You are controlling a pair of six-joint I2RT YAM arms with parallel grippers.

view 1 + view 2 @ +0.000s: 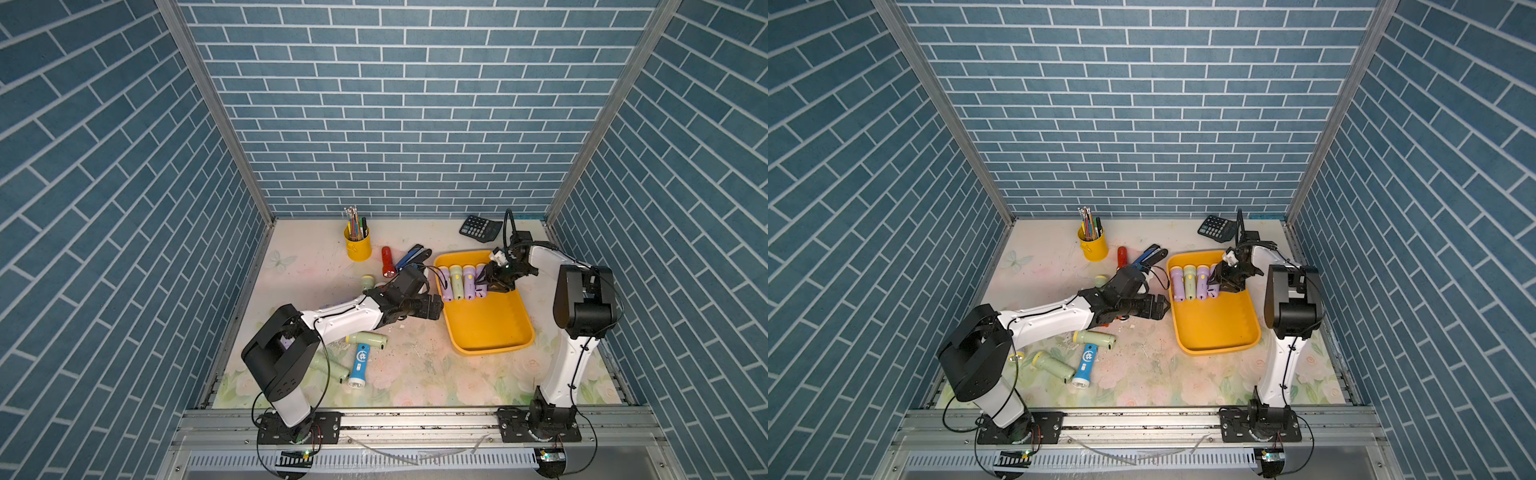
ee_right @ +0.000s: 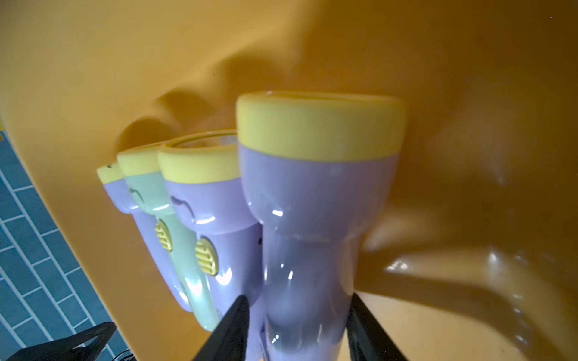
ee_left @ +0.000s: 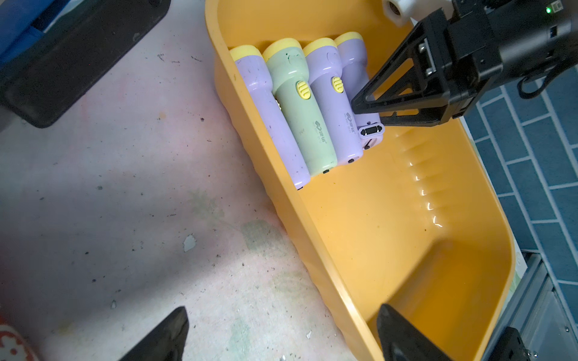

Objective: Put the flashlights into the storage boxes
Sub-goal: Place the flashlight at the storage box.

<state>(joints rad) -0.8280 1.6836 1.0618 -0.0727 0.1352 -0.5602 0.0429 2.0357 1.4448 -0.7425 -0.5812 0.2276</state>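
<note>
Flashlight, lilac, lies between right fingers inside yellow tray.

Four flashlights sit side by side in the tray, at its far end.
</note>
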